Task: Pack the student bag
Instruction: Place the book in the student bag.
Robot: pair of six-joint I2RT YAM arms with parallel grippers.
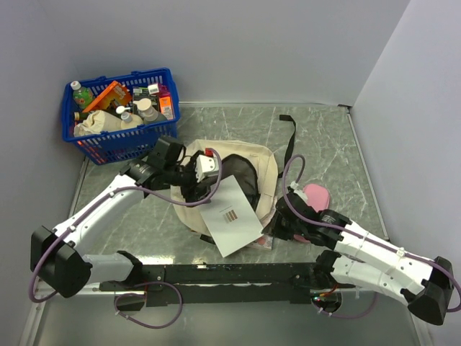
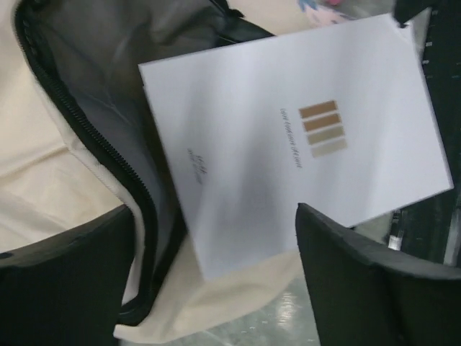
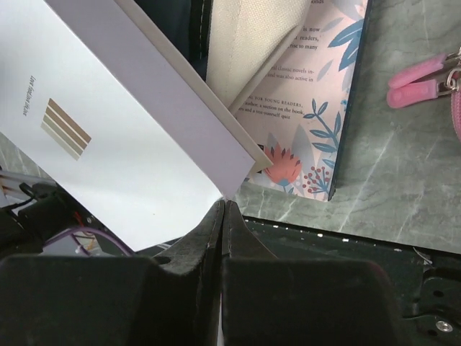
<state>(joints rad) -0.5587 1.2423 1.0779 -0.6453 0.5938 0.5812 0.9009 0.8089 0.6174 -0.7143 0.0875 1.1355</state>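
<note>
Student bag (image 1: 189,210): lies unzipped mid-table. Step in hand: loading white book (image 1: 230,216), half across its mouth. Left gripper (image 2: 212,216) spread wide above it; right gripper (image 3: 225,207) pressed together at book's corner. Next, likely: slide book inside.

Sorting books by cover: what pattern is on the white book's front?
Four stacked tan-to-brown bars on the white book, clearest in the left wrist view.

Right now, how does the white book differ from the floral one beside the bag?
Cover: the white book is plain with four tan bars; the floral book is pale pink with blue leaves and text. Position: the white book rests across the open mouth of the student bag, uncovered; the floral book lies flat on the table, partly under the bag's cream fabric. Shared: neither is fully inside the bag.
</note>
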